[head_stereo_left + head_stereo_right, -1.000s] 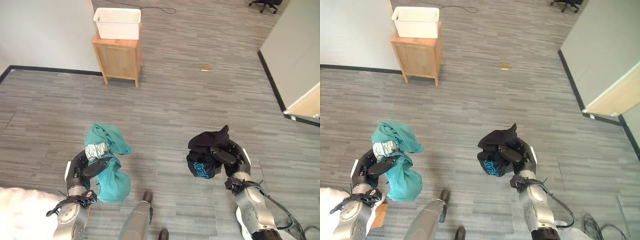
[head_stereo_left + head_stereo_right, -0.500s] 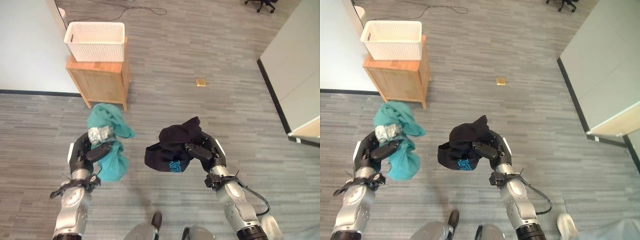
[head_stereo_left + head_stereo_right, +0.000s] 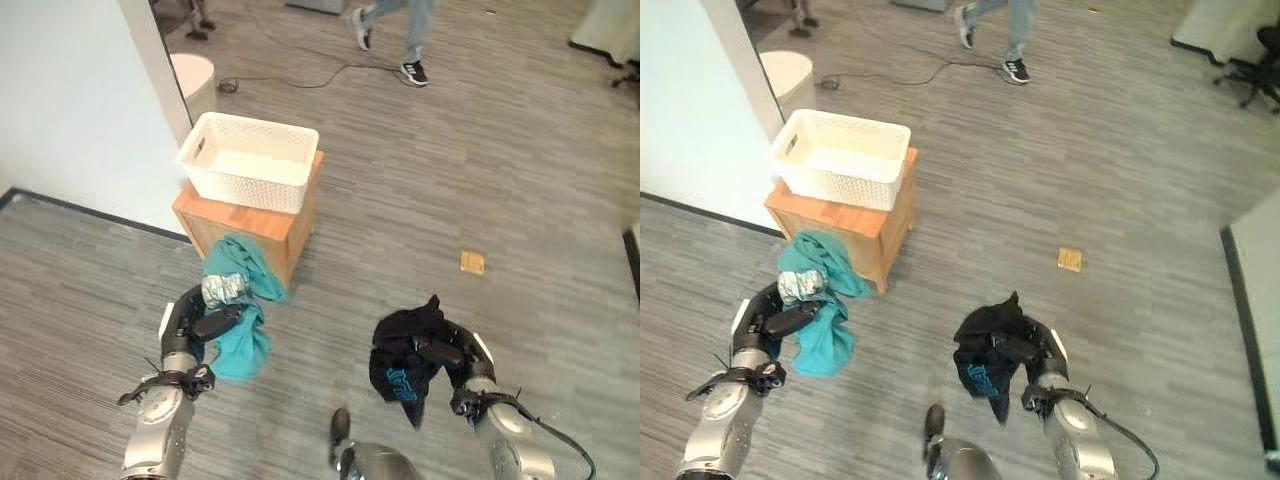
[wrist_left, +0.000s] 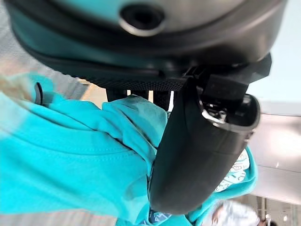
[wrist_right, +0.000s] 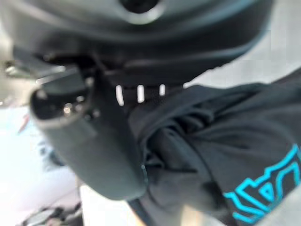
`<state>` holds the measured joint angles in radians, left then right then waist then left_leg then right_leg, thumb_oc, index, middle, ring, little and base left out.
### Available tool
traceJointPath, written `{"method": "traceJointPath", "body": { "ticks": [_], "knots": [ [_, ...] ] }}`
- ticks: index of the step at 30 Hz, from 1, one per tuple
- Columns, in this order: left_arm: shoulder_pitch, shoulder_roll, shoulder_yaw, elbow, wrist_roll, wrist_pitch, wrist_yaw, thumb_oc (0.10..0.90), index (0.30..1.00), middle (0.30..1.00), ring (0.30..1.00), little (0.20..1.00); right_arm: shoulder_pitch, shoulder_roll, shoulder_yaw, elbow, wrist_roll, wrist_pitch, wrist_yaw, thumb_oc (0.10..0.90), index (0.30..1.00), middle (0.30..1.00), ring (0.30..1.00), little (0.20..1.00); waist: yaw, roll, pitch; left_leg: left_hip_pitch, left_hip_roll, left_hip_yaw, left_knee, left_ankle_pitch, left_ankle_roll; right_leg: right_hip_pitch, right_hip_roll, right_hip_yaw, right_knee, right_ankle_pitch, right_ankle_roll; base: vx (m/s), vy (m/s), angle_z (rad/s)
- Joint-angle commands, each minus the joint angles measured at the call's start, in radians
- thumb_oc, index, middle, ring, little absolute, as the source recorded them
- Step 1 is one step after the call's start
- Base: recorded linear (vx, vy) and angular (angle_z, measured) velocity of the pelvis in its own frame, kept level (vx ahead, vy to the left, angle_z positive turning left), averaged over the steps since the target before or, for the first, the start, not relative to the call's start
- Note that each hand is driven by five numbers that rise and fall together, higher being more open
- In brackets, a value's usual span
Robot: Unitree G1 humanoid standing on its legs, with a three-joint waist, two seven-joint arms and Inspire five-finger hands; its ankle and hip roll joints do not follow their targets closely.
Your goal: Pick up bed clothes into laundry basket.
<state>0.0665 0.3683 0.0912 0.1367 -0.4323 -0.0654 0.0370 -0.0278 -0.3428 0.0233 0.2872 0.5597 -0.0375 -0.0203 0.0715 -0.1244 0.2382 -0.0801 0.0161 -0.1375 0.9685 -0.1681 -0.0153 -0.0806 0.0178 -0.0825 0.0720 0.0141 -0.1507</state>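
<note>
My left hand (image 3: 183, 328) is shut on a bunched teal garment (image 3: 237, 318) with a grey patterned patch, held above the floor just in front of the wooden stand. The left wrist view shows the thumb (image 4: 197, 155) pressed into the teal garment (image 4: 70, 160). My right hand (image 3: 462, 358) is shut on a black garment (image 3: 402, 352) with a blue print, hanging at the lower right; the black garment (image 5: 221, 155) bunches under the thumb (image 5: 94, 141) in the right wrist view. The white laundry basket (image 3: 250, 160) stands on a small wooden stand (image 3: 245, 225) ahead to the left.
A white wall (image 3: 70, 100) rises left of the stand, with a round white bin (image 3: 192, 80) behind it. A person's legs (image 3: 400, 30) walk at the far end beside a floor cable (image 3: 300, 82). A small tan square (image 3: 472, 262) lies on the grey plank floor.
The camera has moved: the basket and stand now sit closer and more central. Both hands still hold their garments; the black one is now held higher.
</note>
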Motion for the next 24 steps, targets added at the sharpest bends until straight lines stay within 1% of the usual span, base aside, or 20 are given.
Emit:
{"method": "traceJointPath", "body": {
  "ticks": [1, 3, 4, 5, 6, 8, 9, 11, 12, 13, 14, 15, 16, 17, 19, 20, 21, 22, 23, 24],
  "knots": [
    [-0.028, 0.069, 0.014, -0.176, -0.050, -0.115, -0.016, 0.400, 0.300, 0.300, 0.300, 0.300, -0.158, -0.041, -0.006, -0.176, 0.053, -0.156, 0.012, 0.400, 0.300, 0.300, 0.300, 0.300, 0.073, 0.006, -0.071, -0.147, 0.079, 0.031, -0.346, 0.220, -0.024, 0.065, -0.062, -0.096, -0.070, 0.040, 0.247, 0.57, -0.079, -0.37],
    [-0.011, 0.071, 0.029, -0.186, -0.056, -0.125, -0.022, 0.400, 0.300, 0.300, 0.300, 0.300, -0.175, -0.071, -0.007, -0.208, 0.034, -0.155, 0.022, 0.400, 0.300, 0.300, 0.300, 0.300, 0.097, 0.012, -0.085, -0.144, 0.050, 0.103, -0.552, 0.197, -0.027, 0.110, -0.050, -0.106, -0.085, 0.001, 0.247, 0.61, -0.007, -0.25],
    [-0.003, 0.073, 0.036, -0.200, -0.058, -0.134, -0.023, 0.400, 0.300, 0.300, 0.300, 0.300, -0.192, -0.083, -0.006, -0.225, 0.022, -0.158, 0.025, 0.400, 0.300, 0.300, 0.300, 0.300, 0.115, 0.022, -0.092, -0.149, 0.016, 0.113, -0.653, 0.191, -0.022, 0.137, -0.034, -0.106, -0.085, -0.019, 0.247, 0.58, 0.024, -0.25],
    [0.004, 0.072, 0.042, -0.210, -0.058, -0.140, -0.024, 0.400, 0.300, 0.300, 0.300, 0.300, -0.220, -0.098, 0.004, -0.220, 0.007, -0.158, 0.025, 0.400, 0.300, 0.300, 0.300, 0.300, 0.133, 0.026, -0.098, -0.134, -0.026, 0.106, -0.725, 0.201, -0.014, 0.161, -0.026, -0.100, -0.090, -0.032, 0.249, 0.57, 0.032, -0.37],
    [0.008, 0.074, 0.053, -0.226, -0.055, -0.148, -0.017, 0.400, 0.300, 0.300, 0.300, 0.300, -0.262, -0.114, 0.013, -0.217, -0.014, -0.159, 0.020, 0.400, 0.300, 0.300, 0.300, 0.300, 0.148, 0.038, -0.112, -0.117, -0.064, 0.097, -0.831, 0.237, -0.008, 0.184, -0.004, -0.100, -0.095, -0.050, 0.247, 0.52, 0.036, -0.34],
    [-0.002, 0.083, 0.068, -0.249, -0.050, -0.159, -0.001, 0.400, 0.300, 0.300, 0.300, 0.300, -0.313, -0.146, 0.010, -0.198, -0.028, -0.161, 0.004, 0.400, 0.300, 0.300, 0.300, 0.300, 0.166, 0.041, -0.127, -0.122, -0.078, 0.142, -0.883, 0.282, -0.010, 0.230, 0.009, -0.111, -0.100, -0.075, 0.240, 0.45, 0.032, -0.26],
    [-0.004, 0.090, 0.086, -0.263, -0.048, -0.166, 0.006, 0.400, 0.300, 0.300, 0.300, 0.300, -0.339, -0.161, 0.003, -0.202, -0.036, -0.160, 0.004, 0.400, 0.300, 0.300, 0.300, 0.300, 0.174, 0.039, -0.135, -0.110, -0.084, 0.155, -0.893, 0.281, -0.004, 0.235, 0.012, -0.116, -0.091, -0.094, 0.241, 0.43, 0.045, 0.07],
    [-0.011, 0.117, 0.130, -0.294, -0.040, -0.191, 0.021, 0.400, 0.300, 0.300, 0.300, 0.300, -0.391, -0.185, 0.017, -0.199, -0.078, -0.167, 0.005, 0.400, 0.300, 0.300, 0.300, 0.300, 0.196, 0.013, -0.158, -0.074, -0.100, 0.123, -0.910, 0.256, 0.012, 0.244, -0.013, -0.129, -0.027, -0.127, 0.252, 0.43, 0.082, 0.24],
    [-0.015, 0.119, 0.140, -0.300, -0.042, -0.194, 0.027, 0.400, 0.300, 0.300, 0.300, 0.300, -0.400, -0.194, 0.016, -0.194, -0.089, -0.162, 0.003, 0.400, 0.300, 0.300, 0.300, 0.300, 0.199, 0.010, -0.165, -0.060, -0.099, 0.114, -0.923, 0.255, 0.016, 0.231, -0.023, -0.136, 0.021, -0.113, 0.260, 0.33, 0.129, 0.03],
    [-0.016, 0.124, 0.162, -0.312, -0.046, -0.200, 0.032, 0.400, 0.300, 0.300, 0.300, 0.300, -0.418, -0.210, 0.006, -0.184, -0.100, -0.166, 0.008, 0.400, 0.300, 0.300, 0.300, 0.300, 0.205, 0.004, -0.164, -0.037, -0.099, 0.110, -0.933, 0.244, 0.030, 0.195, -0.053, -0.147, 0.157, -0.080, 0.286, 0.29, 0.153, -0.02],
    [-0.026, 0.135, 0.174, -0.322, -0.046, -0.205, 0.041, 0.400, 0.300, 0.300, 0.300, 0.300, -0.444, -0.231, 0.010, -0.175, -0.115, -0.166, 0.003, 0.400, 0.300, 0.300, 0.300, 0.300, 0.208, 0.003, -0.162, -0.009, -0.101, 0.099, -0.939, 0.227, 0.045, 0.147, -0.080, -0.149, 0.278, -0.010, 0.322, 0.20, 0.122, 0.01],
    [-0.026, 0.134, 0.174, -0.322, -0.046, -0.205, 0.041, 0.400, 0.300, 0.300, 0.300, 0.300, -0.445, -0.231, 0.010, -0.174, -0.115, -0.166, 0.003, 0.400, 0.300, 0.300, 0.300, 0.300, 0.208, 0.003, -0.163, -0.010, -0.101, 0.099, -0.940, 0.228, 0.045, 0.145, -0.079, -0.148, 0.279, -0.010, 0.322, 0.29, 0.132, 0.13],
    [-0.046, 0.167, 0.179, -0.352, -0.042, -0.215, 0.051, 0.400, 0.300, 0.300, 0.300, 0.300, -0.465, -0.286, 0.007, -0.163, -0.142, -0.160, -0.009, 0.400, 0.300, 0.300, 0.300, 0.300, 0.192, 0.023, -0.139, 0.035, -0.084, 0.060, -0.933, 0.213, 0.064, 0.065, -0.085, -0.112, 0.472, 0.099, 0.359, 0.25, 0.068, 0.36],
    [-0.068, 0.187, 0.169, -0.360, -0.036, -0.221, 0.052, 0.400, 0.300, 0.300, 0.300, 0.300, -0.492, -0.336, 0.009, -0.138, -0.165, -0.162, -0.016, 0.400, 0.300, 0.300, 0.300, 0.300, 0.177, 0.036, -0.123, 0.047, -0.080, 0.026, -0.928, 0.208, 0.067, 0.011, -0.082, -0.087, 0.537, 0.084, 0.353, 0.33, 0.077, 0.46],
    [-0.095, 0.212, 0.143, -0.359, -0.036, -0.229, 0.043, 0.400, 0.300, 0.300, 0.300, 0.300, -0.538, -0.414, 0.011, -0.088, -0.179, -0.161, -0.036, 0.400, 0.300, 0.300, 0.300, 0.300, 0.160, 0.046, -0.124, 0.077, -0.068, -0.027, -0.942, 0.201, 0.062, -0.035, -0.103, -0.079, 0.490, 0.040, 0.322, 0.27, -0.054, 0.94],
    [-0.103, 0.218, 0.129, -0.362, -0.039, -0.228, 0.041, 0.400, 0.300, 0.300, 0.300, 0.300, -0.551, -0.436, 0.009, -0.082, -0.174, -0.157, -0.047, 0.400, 0.300, 0.300, 0.300, 0.300, 0.156, 0.043, -0.128, 0.083, -0.064, -0.045, -0.948, 0.198, 0.056, -0.044, -0.115, -0.060, 0.431, 0.026, 0.311, 0.33, -0.152, 1.28],
    [-0.115, 0.222, 0.116, -0.356, -0.036, -0.231, 0.041, 0.400, 0.300, 0.300, 0.300, 0.300, -0.570, -0.471, 0.013, -0.075, -0.160, -0.161, -0.041, 0.400, 0.300, 0.300, 0.300, 0.300, 0.144, 0.041, -0.130, 0.095, -0.062, -0.079, -0.961, 0.192, 0.044, -0.036, -0.122, -0.040, 0.324, 0.013, 0.303, 0.21, -0.107, 1.24],
    [-0.115, 0.221, 0.116, -0.356, -0.036, -0.231, 0.041, 0.400, 0.300, 0.300, 0.300, 0.300, -0.571, -0.472, 0.014, -0.074, -0.159, -0.161, -0.040, 0.400, 0.300, 0.300, 0.300, 0.300, 0.142, 0.043, -0.129, 0.095, -0.060, -0.082, -0.962, 0.193, 0.044, -0.033, -0.121, -0.044, 0.318, 0.016, 0.303, 0.29, -0.195, 1.40],
    [-0.138, 0.225, 0.081, -0.352, -0.051, -0.235, 0.045, 0.400, 0.300, 0.300, 0.300, 0.300, -0.595, -0.540, 0.015, -0.071, -0.154, -0.164, -0.052, 0.400, 0.300, 0.300, 0.300, 0.300, 0.125, 0.016, -0.132, 0.094, -0.079, -0.133, -0.960, 0.183, 0.019, -0.031, -0.098, 0.065, 0.109, -0.008, 0.309, 0.24, -0.172, 1.14],
    [-0.142, 0.211, 0.057, -0.343, -0.049, -0.241, 0.055, 0.400, 0.300, 0.300, 0.300, 0.300, -0.596, -0.577, 0.013, -0.055, -0.154, -0.174, -0.063, 0.400, 0.300, 0.300, 0.300, 0.300, 0.120, 0.007, -0.129, 0.095, -0.084, -0.162, -0.964, 0.175, 0.009, 0.002, -0.090, 0.085, 0.033, 0.003, 0.318, 0.23, -0.236, 1.33]
  ]
}}
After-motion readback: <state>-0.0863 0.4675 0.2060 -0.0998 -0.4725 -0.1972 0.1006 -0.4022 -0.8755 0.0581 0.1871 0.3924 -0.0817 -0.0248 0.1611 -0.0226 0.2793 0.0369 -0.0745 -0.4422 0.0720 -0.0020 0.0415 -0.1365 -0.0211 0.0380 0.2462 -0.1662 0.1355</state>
